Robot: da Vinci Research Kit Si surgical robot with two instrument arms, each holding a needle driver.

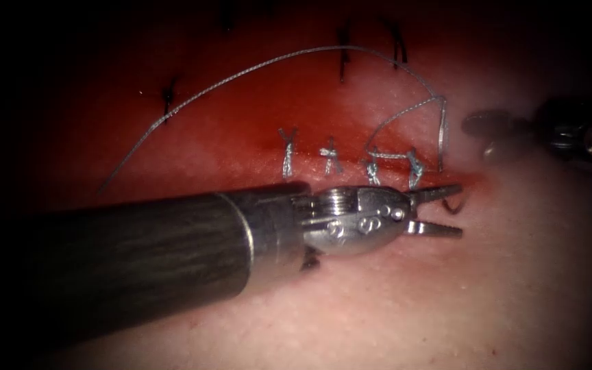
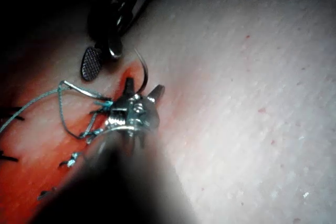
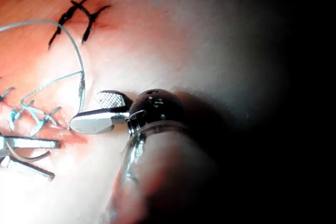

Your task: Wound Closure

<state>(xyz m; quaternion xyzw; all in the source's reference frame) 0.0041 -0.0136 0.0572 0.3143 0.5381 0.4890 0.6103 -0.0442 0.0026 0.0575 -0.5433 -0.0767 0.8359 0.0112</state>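
Note:
The left tool (image 1: 447, 211) reaches in over the tissue (image 1: 529, 288), just below the cut's right end (image 1: 471, 179), and its jaws stand open. The thin curved needle (image 1: 456, 203) lies between them, close to the upper jaw; it rises as a dark arc (image 2: 142, 75) from the red spot at the jaws. I cannot tell whether it sits in the tissue. The right tool (image 1: 491, 127) hovers to the right of the cut, jaws open on nothing, one ridged pad (image 3: 112, 98) showing. Thread (image 1: 310, 51) arcs from far left over the cut and drops at its right end.
Several pale knotted stitches (image 1: 330, 157) run along the cut, which is stained with red fluid (image 1: 241, 130). Dark older stitches (image 1: 168, 99) sit further back on the tissue. The left tool's thick shaft (image 1: 138, 253) crosses the lower left.

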